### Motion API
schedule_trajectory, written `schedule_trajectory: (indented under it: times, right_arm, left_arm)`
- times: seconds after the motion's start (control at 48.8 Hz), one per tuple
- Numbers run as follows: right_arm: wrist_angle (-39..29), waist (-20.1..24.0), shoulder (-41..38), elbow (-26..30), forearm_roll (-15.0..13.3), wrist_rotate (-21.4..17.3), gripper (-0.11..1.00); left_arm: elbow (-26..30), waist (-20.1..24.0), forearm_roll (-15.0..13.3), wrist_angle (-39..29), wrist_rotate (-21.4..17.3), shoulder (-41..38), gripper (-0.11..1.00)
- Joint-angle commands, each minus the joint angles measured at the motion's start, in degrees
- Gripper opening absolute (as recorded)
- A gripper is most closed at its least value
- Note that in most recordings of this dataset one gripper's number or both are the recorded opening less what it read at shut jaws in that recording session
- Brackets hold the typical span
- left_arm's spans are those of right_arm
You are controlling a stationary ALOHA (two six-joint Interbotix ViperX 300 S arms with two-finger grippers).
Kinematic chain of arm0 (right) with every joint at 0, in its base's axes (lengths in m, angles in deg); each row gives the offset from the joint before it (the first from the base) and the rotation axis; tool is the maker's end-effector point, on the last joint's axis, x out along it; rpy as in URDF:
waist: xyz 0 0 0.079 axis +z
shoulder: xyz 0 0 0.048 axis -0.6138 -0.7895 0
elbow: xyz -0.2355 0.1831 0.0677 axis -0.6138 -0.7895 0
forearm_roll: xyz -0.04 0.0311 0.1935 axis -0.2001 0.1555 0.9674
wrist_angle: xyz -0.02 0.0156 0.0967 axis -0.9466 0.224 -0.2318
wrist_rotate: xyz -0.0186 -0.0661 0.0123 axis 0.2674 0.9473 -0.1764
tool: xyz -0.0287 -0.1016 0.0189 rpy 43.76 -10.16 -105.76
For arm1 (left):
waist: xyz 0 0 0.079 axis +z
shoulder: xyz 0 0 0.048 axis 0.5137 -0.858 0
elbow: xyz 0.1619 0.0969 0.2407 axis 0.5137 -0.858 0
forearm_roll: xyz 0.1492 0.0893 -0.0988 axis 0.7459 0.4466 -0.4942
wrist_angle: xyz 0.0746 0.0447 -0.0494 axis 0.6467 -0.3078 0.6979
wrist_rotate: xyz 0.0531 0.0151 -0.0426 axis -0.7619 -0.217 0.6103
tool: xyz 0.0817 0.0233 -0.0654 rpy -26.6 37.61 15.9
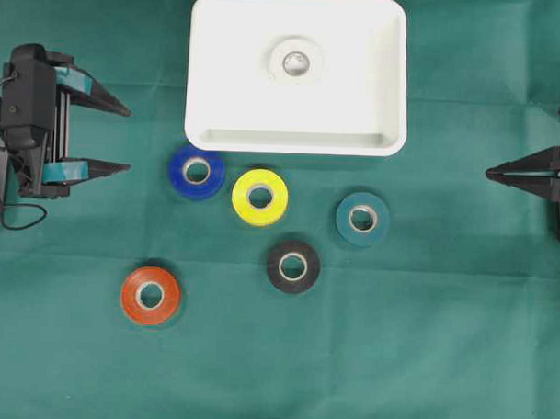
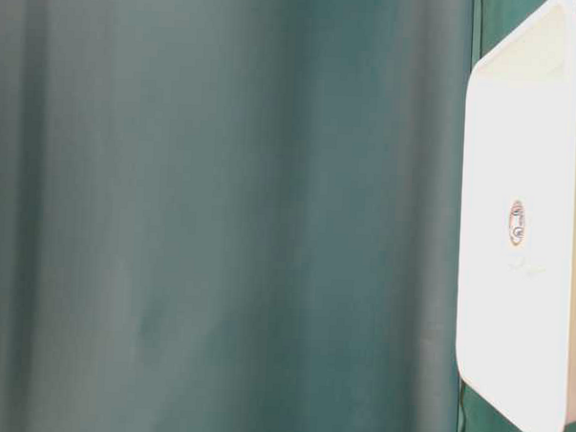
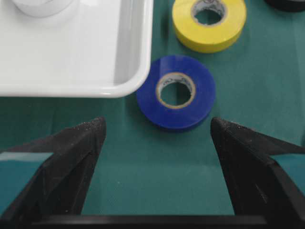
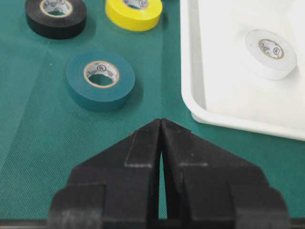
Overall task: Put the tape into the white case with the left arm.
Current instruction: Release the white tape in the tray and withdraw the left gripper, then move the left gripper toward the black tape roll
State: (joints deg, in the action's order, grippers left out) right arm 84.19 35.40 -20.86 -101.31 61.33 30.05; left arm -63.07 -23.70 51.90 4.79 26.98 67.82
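Overhead exterior view: shallow white rectangular plastic case (image 1: 295, 136) at the far middle of the green cloth (image 1: 422, 362), with a white tape roll (image 1: 295, 61) already lying flat inside. Five loose rolls on the cloth nearer than the case: blue tape roll (image 1: 197, 172) just off the case's near-left corner, yellow tape roll (image 1: 260, 197) to its right, teal tape roll (image 1: 362, 219) further right, black tape roll (image 1: 293, 266) nearer, orange tape roll (image 1: 150, 295) nearest and leftmost. Left gripper with teal-banded fingers (image 1: 126, 140) at the left edge, spread wide, empty, pointing right. Blue roll directly ahead of it, flat, hole upward, lined up between the two tips in the left wrist view, clearly the closest candidate. Right plain black gripper (image 1: 490, 173) at the right edge, pressed shut, holding nothing, well apart from every roll.
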Motion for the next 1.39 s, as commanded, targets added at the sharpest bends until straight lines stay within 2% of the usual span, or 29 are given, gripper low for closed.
schedule_trajectory:
  times: [0.0,0.185,0.533,0.718,0.902,1.374]
  right_arm:
    - [0.5,-0.1,-0.3,0.6,-0.1,-0.2,-0.09]
    - [0.5,0.0,-0.4,0.6,-0.1,-0.2,-0.09]
    - [0.5,0.0,-0.3,0.6,-0.1,-0.2,-0.09]
    - [0.6,0.0,-0.3,0.6,0.0,-0.2,-0.09]
    - [0.5,0.0,-0.4,0.6,-0.1,-0.2,-0.09]
    - [0.5,-0.1,-0.4,0.6,-0.1,-0.2,-0.09]
  left_arm:
    - [0.5,-0.4,-0.1,0.5,0.0,0.1,0.89]
    - [0.8,-2.7,-0.1,0.5,0.0,-0.3,0.89]
    - [0.5,-10.6,-0.1,0.2,0.1,-0.5,0.89]
    - [0.4,-13.1,-0.1,-0.1,0.9,-0.5,0.88]
    - [0.0,-14.9,-0.1,-1.4,1.3,-0.4,0.88]
    - [0.2,-15.3,-0.1,0.0,1.4,-1.4,0.88]
